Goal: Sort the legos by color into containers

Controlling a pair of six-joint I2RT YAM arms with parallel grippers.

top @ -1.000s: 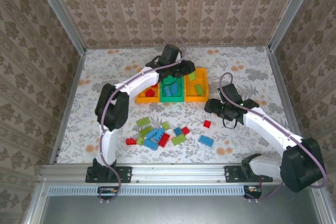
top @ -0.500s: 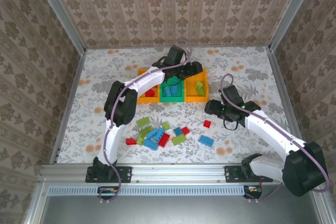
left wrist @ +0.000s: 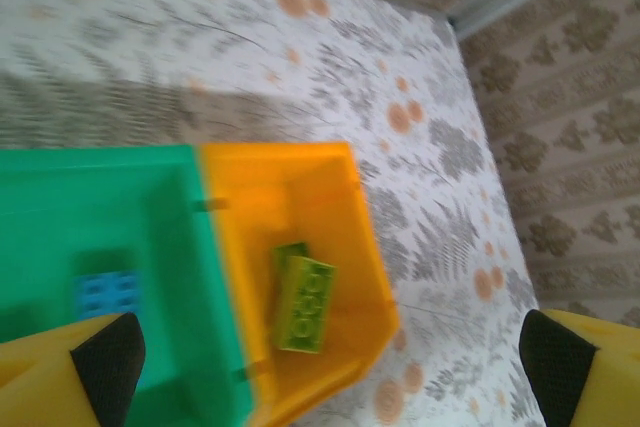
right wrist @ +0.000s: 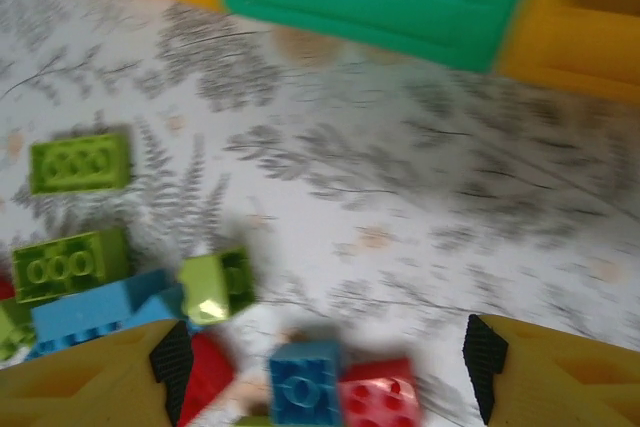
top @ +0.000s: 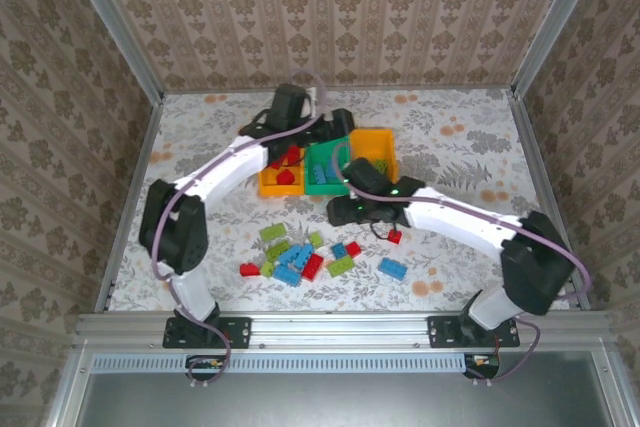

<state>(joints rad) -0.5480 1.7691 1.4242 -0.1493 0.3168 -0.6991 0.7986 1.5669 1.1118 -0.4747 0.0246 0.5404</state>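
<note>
Three containers stand side by side: a left orange bin (top: 281, 183), a green bin (top: 325, 185) and a right orange bin (top: 373, 143). My left gripper (top: 322, 132) (left wrist: 330, 362) hovers open and empty over the green bin (left wrist: 100, 217) and the right orange bin (left wrist: 330, 187), where a lime lego (left wrist: 305, 302) lies. A blue lego (left wrist: 105, 292) sits in the green bin. My right gripper (top: 340, 209) (right wrist: 327, 367) is open and empty, high over the table between the bins and the loose legos, a lime one (right wrist: 220, 287) to the left.
The loose pile (top: 295, 259) of red, blue and lime bricks lies in front of the bins. A red brick (top: 395, 237) and a blue brick (top: 392, 268) lie apart to its right. Metal rails and patterned walls close in the table.
My left gripper opened and drew back to the left from over the right orange bin. My right arm swung left, from the table's right side to the space before the bins.
</note>
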